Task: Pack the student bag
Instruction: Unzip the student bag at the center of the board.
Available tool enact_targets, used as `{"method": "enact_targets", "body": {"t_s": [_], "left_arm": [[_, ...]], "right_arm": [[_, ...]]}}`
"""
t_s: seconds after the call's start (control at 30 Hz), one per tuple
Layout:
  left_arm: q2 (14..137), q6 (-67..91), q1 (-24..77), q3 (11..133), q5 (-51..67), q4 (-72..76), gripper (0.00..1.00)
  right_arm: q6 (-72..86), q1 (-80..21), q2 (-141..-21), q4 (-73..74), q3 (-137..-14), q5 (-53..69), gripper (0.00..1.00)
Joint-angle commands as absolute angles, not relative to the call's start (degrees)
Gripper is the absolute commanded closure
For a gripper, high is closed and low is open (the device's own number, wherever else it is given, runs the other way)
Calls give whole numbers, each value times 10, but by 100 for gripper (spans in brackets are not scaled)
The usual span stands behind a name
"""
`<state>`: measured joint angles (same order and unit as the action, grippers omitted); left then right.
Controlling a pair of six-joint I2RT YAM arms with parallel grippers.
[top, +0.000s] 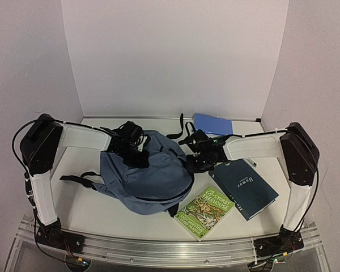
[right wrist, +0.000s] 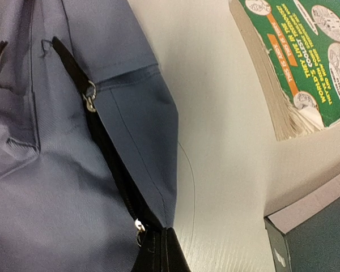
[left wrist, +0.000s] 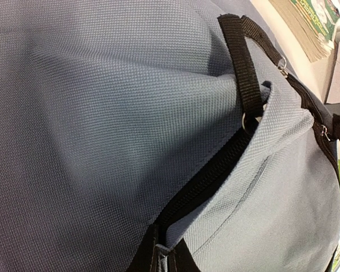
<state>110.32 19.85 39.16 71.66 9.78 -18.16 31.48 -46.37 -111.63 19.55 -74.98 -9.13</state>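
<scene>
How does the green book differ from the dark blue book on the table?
The green book has a busy illustrated cover; the dark blue book is plain with small white lettering. The green book looks smaller than the dark blue one. Both lie flat on the table, outside the student bag.

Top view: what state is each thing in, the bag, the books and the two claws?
student bag: slumped flat, zipper seemingly parted a little.
left gripper: shut on the bag's fabric.
right gripper: shut on the bag's zipper pull.
green book: closed, flat, outside the bag.
dark blue book: closed, flat, outside the bag.
blue notebook: closed, flat, behind the bag.
</scene>
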Motion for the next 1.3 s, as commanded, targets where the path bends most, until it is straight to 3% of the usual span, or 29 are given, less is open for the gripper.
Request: {"method": "enact_targets", "body": {"t_s": [0.0,0.53,0.87,1.27], "left_arm": [[1099,203,377,736,70,-193,100],[1105,213,357,741,55,-184,100],[1131,248,341,763,55,-162,100],[1161,285,341,791,39,-134,100]], "right_arm": [[329,-460,-1086,213,-721,-64,100],[341,-486,-1032,232,-681,60,100],[378,-553,-1025,233,-672,100,100],[468,-627,-1054,108,-718,133,100]]}}
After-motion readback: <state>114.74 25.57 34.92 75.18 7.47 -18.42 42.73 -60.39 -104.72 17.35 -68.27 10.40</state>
